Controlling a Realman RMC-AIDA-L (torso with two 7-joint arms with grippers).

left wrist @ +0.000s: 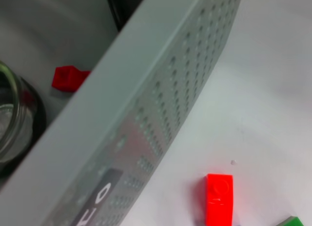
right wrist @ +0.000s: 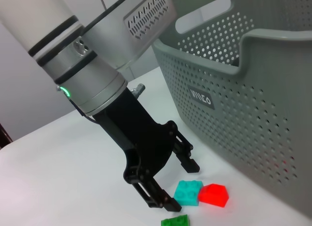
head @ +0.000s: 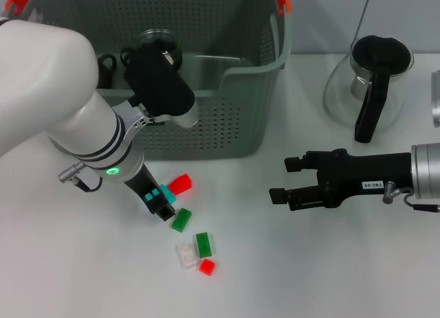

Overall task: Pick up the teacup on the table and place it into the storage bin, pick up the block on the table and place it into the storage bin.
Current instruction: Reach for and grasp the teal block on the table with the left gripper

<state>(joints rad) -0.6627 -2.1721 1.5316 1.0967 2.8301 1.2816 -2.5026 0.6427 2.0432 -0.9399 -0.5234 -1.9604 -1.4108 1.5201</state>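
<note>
The storage bin [head: 227, 119] stands at the table's far middle. The glass teacup [head: 158, 42] sits inside it, seen also in the left wrist view as the teacup [left wrist: 9, 118], with a red block [left wrist: 68, 78] on the bin floor beside it. My left gripper [head: 161, 202] is low over the table in front of the bin. The right wrist view shows the left gripper [right wrist: 176, 183] open, with a teal block [right wrist: 188, 192] lying between its fingers and a red block [right wrist: 213, 195] just beyond. My right gripper [head: 278, 179] hovers open to the right of the bin, holding nothing.
Loose blocks lie in front of the left gripper: two green ones [head: 182, 220] [head: 203, 244], a white one [head: 185, 255] and a small red one [head: 207, 266]. A glass pot with a black handle [head: 371, 84] stands at the far right, by a metal object [head: 436, 98] at the edge.
</note>
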